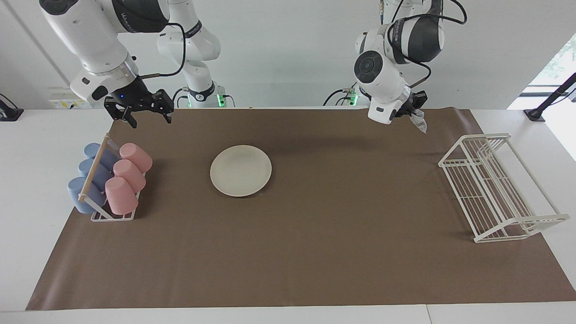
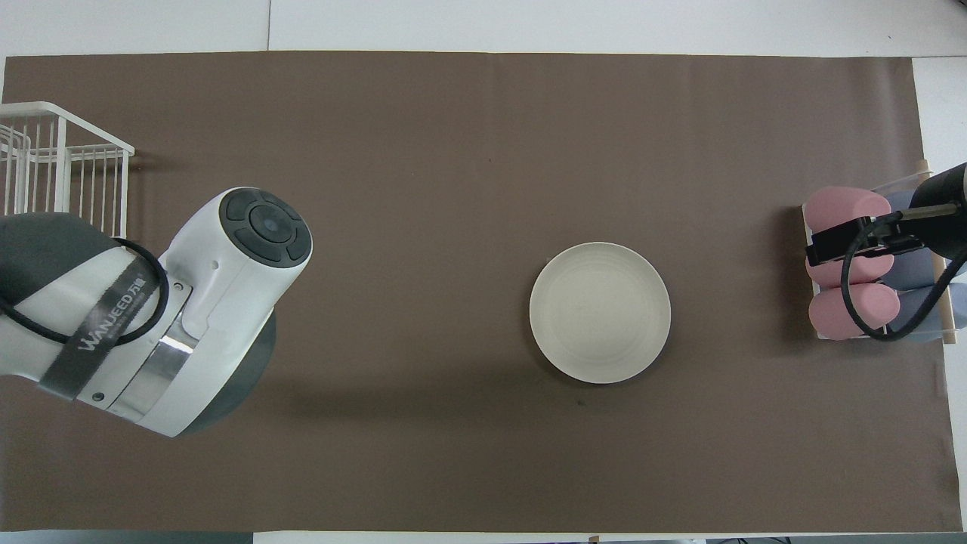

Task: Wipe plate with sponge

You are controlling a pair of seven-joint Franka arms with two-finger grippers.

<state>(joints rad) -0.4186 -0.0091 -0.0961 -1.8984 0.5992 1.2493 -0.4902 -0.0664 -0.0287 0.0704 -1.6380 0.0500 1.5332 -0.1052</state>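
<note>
The cream plate (image 1: 240, 171) lies flat on the brown mat (image 1: 315, 252), toward the right arm's end of the table; it also shows in the overhead view (image 2: 600, 312). My left gripper (image 1: 410, 113) is up in the air over the mat's edge near the left arm's base, shut on the silvery mesh sponge (image 1: 419, 120), which hangs from its fingers. In the overhead view the left arm's body hides that gripper and the sponge. My right gripper (image 1: 151, 121) is open and empty, raised over the cup rack (image 1: 112, 211); the overhead view (image 2: 840, 243) shows it above the pink cups.
The cup rack holds pink cups (image 1: 128, 173) and blue cups (image 1: 90, 175) at the right arm's end (image 2: 854, 264). A white wire dish rack (image 1: 495, 189) stands at the left arm's end (image 2: 60, 159). White table (image 1: 45, 148) surrounds the mat.
</note>
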